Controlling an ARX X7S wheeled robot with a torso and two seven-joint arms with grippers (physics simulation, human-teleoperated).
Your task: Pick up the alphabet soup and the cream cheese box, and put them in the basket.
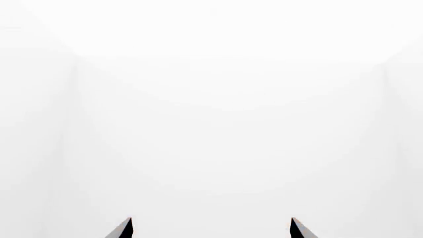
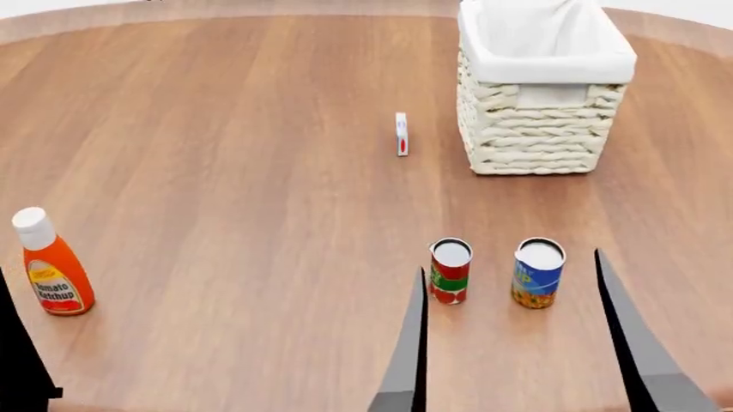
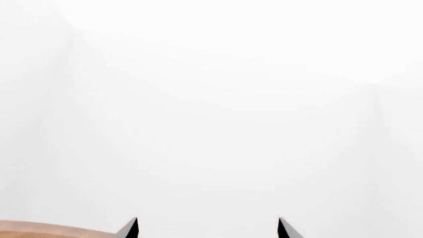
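Left wrist view
Left gripper: two dark fingertips poke in at the frame's edge, set wide apart with nothing between them; the jaws stand spread.
Backdrop: plain white, with only faint shading; no task object shows here.

Head view
Table: round, wood-grained, filling most of the frame.
Basket: cream woven wicker with a white cloth lining folded over the rim, standing upright at the far right of the table.
Cream cheese box: thin, white and blue with a small red mark, standing on edge just left of the basket, apart from it.
Alphabet soup: blue-labelled can with a yellow-orange lower part and white top, upright at the near right, well in front of the basket.
Red-and-green can: upright just left of the alphabet soup, not touching it.
Ketchup bottle: orange with a white cap, tilted slightly, at the near left, well apart from the rest.
Right gripper: its two dark fingers rise from the lower edge, parted widely, empty; in this view both cans appear in the gap between them.
Left arm: only a dark sliver at the lower left corner.

Right wrist view
Right gripper: two dark tips at the frame's edge, well separated, holding nothing.
Table: a strip of wood in one corner.
Backdrop: white otherwise; no task object in sight.
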